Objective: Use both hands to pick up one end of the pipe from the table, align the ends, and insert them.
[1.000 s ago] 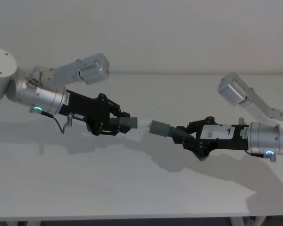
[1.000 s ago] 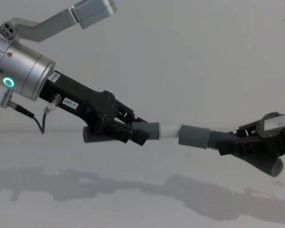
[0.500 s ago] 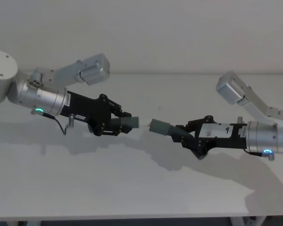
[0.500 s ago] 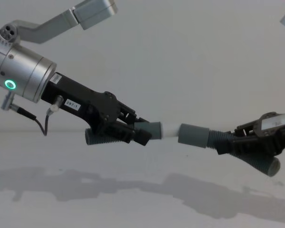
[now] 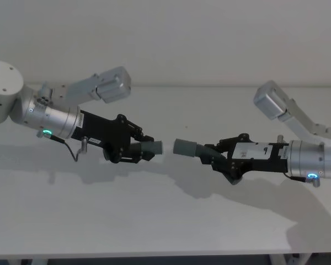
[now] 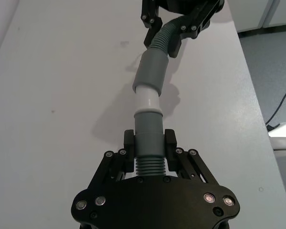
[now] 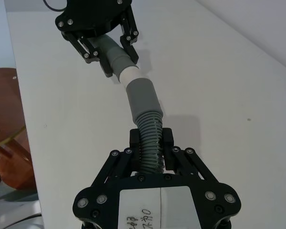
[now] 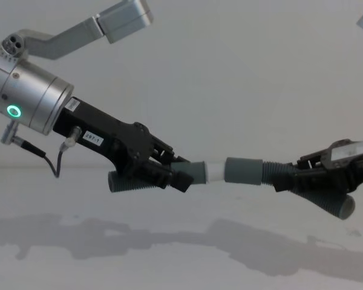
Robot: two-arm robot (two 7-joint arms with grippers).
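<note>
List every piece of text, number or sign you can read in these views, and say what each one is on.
"297-1", roughly: small white sticker on the left gripper body, chest view; digits only partly legible.
Handwritten mark like "9": white label on the right gripper body, head view; uncertain.
Handwritten scrawl on that white label in the right wrist view: cut off at the frame edge, not readable.
No text on either pipe piece or the table.

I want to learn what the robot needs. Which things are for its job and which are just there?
For the job: left tool, right tool, left hose piece with white tip, right hose piece.
Just there: table, brown stool.
</note>
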